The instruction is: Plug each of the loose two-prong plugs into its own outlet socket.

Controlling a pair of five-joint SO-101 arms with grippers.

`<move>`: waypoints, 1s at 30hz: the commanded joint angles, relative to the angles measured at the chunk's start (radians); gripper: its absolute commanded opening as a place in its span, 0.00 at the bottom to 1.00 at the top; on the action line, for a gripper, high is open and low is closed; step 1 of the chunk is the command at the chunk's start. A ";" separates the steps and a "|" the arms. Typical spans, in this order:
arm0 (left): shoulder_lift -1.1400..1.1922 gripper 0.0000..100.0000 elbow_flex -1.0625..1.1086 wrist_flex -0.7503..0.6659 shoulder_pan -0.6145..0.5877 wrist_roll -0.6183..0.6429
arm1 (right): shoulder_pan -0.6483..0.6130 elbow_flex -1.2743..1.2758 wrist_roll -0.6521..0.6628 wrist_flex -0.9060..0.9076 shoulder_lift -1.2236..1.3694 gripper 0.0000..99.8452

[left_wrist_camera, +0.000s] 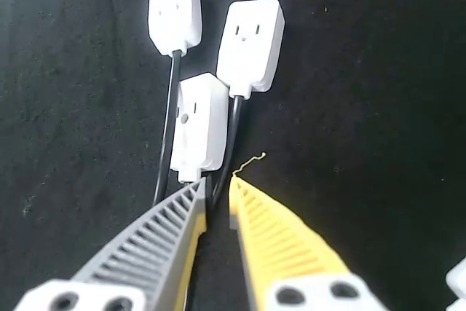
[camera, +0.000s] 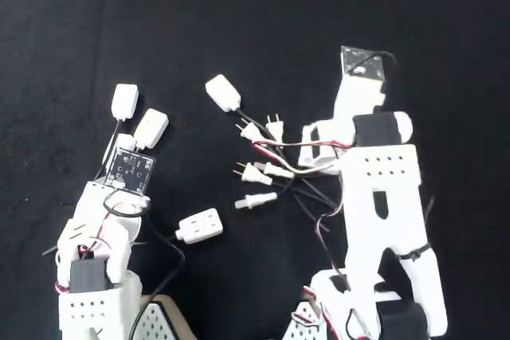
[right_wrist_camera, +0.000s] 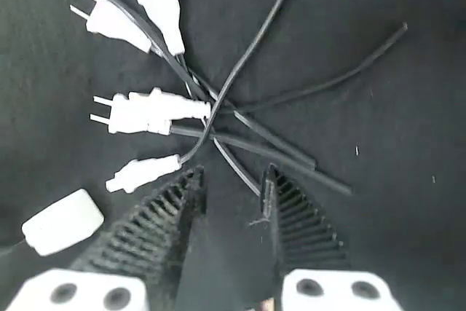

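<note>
Overall: both arms are standing at the near edge of the black-covered table (camera: 446, 53), and every plug is lying unplugged.
Left gripper (left_wrist_camera: 216, 183): it is sitting toward the near left corner. Its grey and yellow fingers (left_wrist_camera: 277, 245) are standing only narrowly parted. Black socket cords are running into the gap, and whether the fingers are pinching them cannot be told.
Left sockets: three white sockets are lying close together by the left edge. The far socket (camera: 125, 101) (left_wrist_camera: 175, 16) and the middle socket (camera: 151, 127) (left_wrist_camera: 251, 41) are lying side by side. The nearest socket (left_wrist_camera: 198, 125) is lying just ahead of the left fingertips.
Right gripper (right_wrist_camera: 231, 174): its dark jaws are standing clearly apart and are gripping nothing. The tips are sitting at the crossing black cords (right_wrist_camera: 291, 92).
Right arm (camera: 382, 189): it is stretching from the near right corner toward the far edge and is covering the cord ends.
Plugs: they are clustering near the table's centre, beside the right arm.
Plug pair (camera: 275, 129) (right_wrist_camera: 164, 9): it is lying farthest from the near edge.
Middle plug (camera: 253, 173) (right_wrist_camera: 145, 111): it is pointing its prongs toward the left edge.
Near plug (camera: 255, 201) (right_wrist_camera: 142, 172): it is lying just beside the right gripper's tips.
Centre socket (camera: 223, 93): it is lying on the far side of the plugs, and its cord is trailing through them.
Lone socket (camera: 199, 224) (right_wrist_camera: 62, 220): it is lying between the two arms, near the near edge.
</note>
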 commanded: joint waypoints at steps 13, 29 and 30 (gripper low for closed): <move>-0.005 0.07 0.008 -0.020 -0.012 -0.006 | -0.327 0.007 -0.247 -0.155 0.325 0.14; -0.005 0.07 0.008 -0.018 -0.012 -0.006 | -0.341 0.082 -0.301 -0.361 0.573 0.07; -0.005 0.07 0.008 -0.018 -0.012 -0.006 | -0.328 0.084 -0.301 -0.361 0.575 0.07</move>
